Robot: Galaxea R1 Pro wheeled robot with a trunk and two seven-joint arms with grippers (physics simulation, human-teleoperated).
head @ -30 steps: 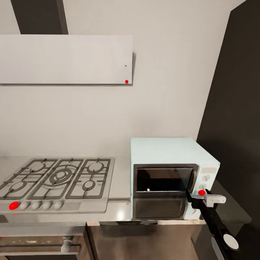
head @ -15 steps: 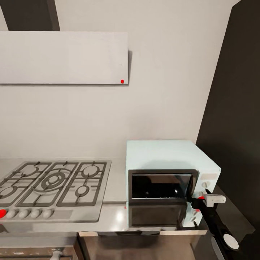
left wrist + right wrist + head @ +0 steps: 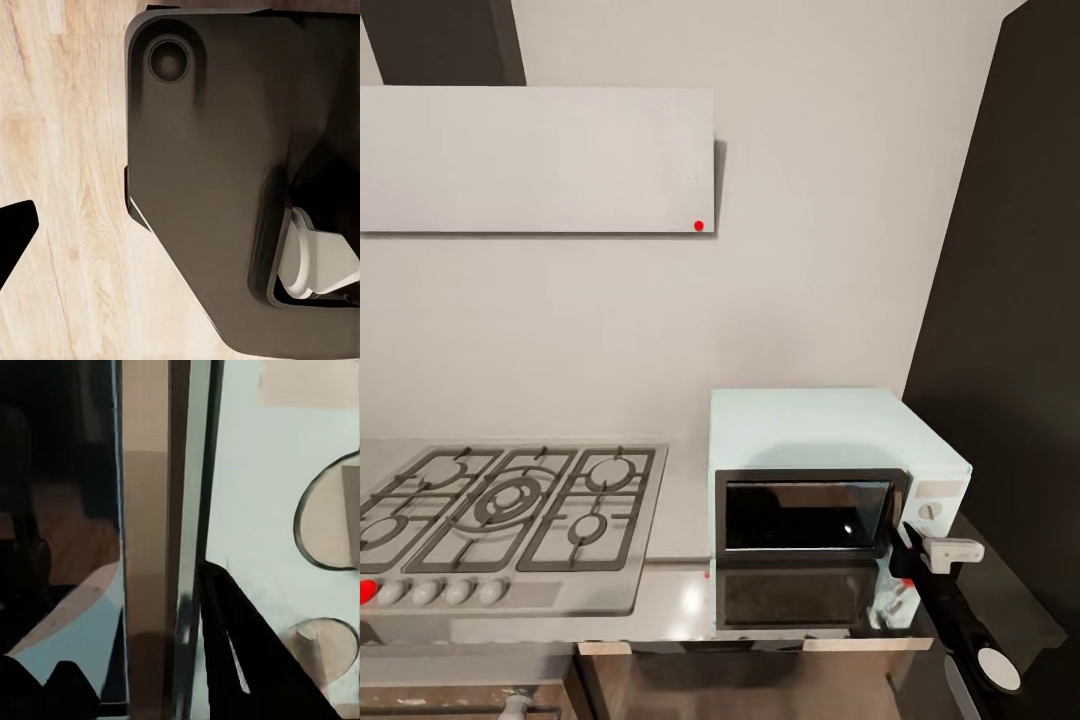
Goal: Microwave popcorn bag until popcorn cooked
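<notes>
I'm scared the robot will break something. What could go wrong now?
The right gripper sits right against the microwave by its knob panel, beside the dark door. It might bump a knob by mistake, or its fingers could slip off the door edge. The microwave also stands near the front of the countertop, so a hard tug might slide it forward.
</notes>
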